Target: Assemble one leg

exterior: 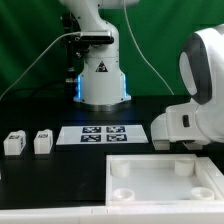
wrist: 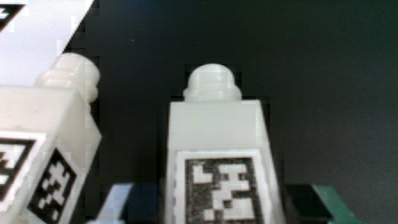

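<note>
In the wrist view a white leg (wrist: 217,130) with a rounded tip and a black-and-white tag lies between my fingers. My gripper (wrist: 224,208) is closed on the leg: the fingers press against its sides. One finger (wrist: 135,205) is pale and the other is dark green. A second leg (wrist: 54,120) lies close beside the first, next to the pale finger. In the exterior view two more legs (exterior: 14,143) (exterior: 42,142) stand at the left. The arm's white body (exterior: 190,100) hides my fingers there.
The marker board (exterior: 103,134) lies in the middle of the black table. The large white tray (exterior: 165,180) with round corner sockets sits at the front right. The robot base (exterior: 100,70) stands at the back. A white tagged edge (wrist: 15,25) shows in the wrist view's corner.
</note>
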Available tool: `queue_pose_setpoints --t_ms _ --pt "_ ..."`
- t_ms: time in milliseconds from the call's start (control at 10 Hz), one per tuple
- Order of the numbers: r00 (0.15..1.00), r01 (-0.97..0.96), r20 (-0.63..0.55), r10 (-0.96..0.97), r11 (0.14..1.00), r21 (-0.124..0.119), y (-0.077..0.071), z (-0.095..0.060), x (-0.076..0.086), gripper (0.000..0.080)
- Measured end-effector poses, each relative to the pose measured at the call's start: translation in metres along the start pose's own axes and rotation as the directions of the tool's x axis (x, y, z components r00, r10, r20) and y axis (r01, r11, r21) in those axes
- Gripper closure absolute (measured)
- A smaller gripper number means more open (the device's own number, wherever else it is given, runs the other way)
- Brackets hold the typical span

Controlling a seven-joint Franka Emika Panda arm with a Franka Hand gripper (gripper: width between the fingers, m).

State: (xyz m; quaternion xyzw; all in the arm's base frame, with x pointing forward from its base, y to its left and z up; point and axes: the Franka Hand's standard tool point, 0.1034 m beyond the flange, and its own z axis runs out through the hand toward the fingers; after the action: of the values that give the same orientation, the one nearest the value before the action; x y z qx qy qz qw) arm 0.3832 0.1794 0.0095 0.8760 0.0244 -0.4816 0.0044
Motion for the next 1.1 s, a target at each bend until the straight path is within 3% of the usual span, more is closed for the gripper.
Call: queue_pose_setpoints --t_ms 200,400,600,700,900,1000,1100 --pt "0.998 0.033 -0.046 -0.034 0.999 -0.01 0.004 -0.032 -0.01 0.0508" --pt "0.988 0.07 -0.137 -0.07 0.998 -0.009 0.014 -0.076 -0.039 0.0508" --pt "0.986 0.064 -0.152 -0.062 0.998 0.009 0.034 -0.105 -0.063 0.0508" --pt "0.972 0.067 -0.227 -0.059 0.997 0.027 0.044 -0.124 -0.062 0.0508" --pt "0.871 0.055 -0.492 -0.019 0.997 0.059 0.065 -0.173 -0.07 0.0508" --pt "0.81 0.052 -0.586 -0.005 0.997 0.064 0.068 -0.184 -0.068 0.0508" --pt "0.76 0.053 -0.65 -0.001 0.997 0.061 0.067 -0.184 -0.066 0.0508"
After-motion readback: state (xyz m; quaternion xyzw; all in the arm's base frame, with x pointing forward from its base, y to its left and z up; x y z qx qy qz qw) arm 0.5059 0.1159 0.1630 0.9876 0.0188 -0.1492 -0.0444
